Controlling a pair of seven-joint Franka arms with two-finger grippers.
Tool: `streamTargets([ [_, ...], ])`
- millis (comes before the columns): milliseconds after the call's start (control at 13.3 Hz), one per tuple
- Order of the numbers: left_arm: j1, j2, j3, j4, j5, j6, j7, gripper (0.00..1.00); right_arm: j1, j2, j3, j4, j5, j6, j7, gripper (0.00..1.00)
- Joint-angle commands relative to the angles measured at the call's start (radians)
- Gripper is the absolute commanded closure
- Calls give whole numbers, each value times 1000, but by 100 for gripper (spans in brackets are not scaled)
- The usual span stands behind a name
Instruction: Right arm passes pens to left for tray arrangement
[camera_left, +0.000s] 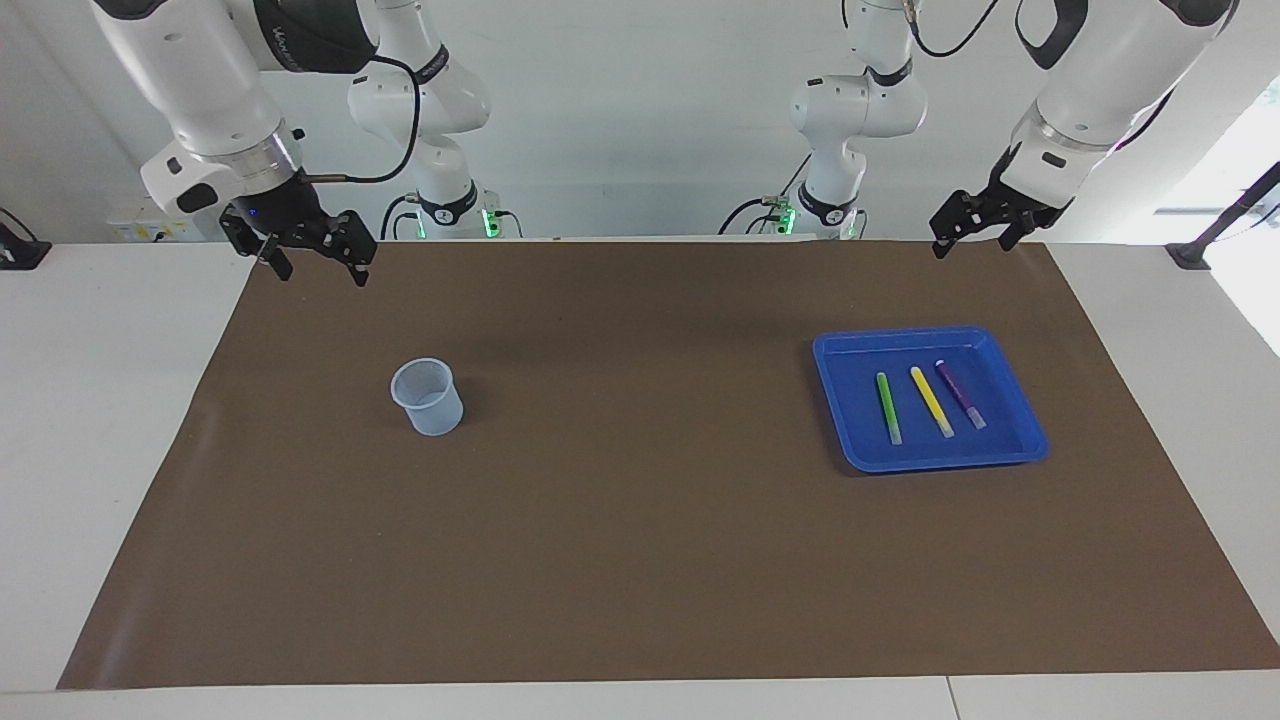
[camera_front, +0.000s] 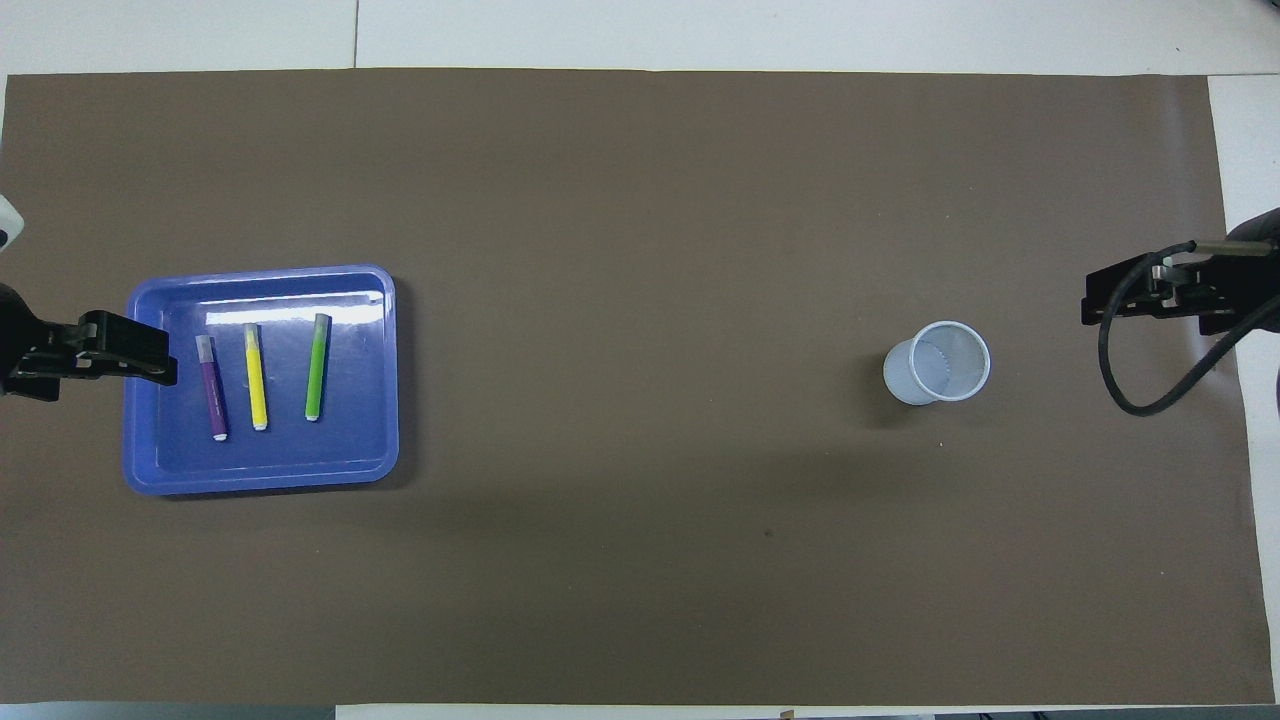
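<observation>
The blue tray lies on the brown mat toward the left arm's end of the table. Three pens lie side by side in it: green, yellow and purple. My left gripper hangs open and empty, high in the air, over the tray's rim at the left arm's end in the overhead view. My right gripper waits open and empty, raised over the mat at the right arm's end.
A small translucent pale-blue cup stands upright on the mat toward the right arm's end. The bases of my two arms, with green lights, stand at the robots' edge of the table.
</observation>
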Motion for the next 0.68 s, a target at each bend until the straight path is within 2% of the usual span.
streamTargets([
  [0,-9,-23,12,-40,8,16,2,0,-16,-12,9,-10,21,-8,-14,0],
  [602,7,-17,7,-40,6,32,12,0,-16,-12,9,-10,21,-8,-14,0],
])
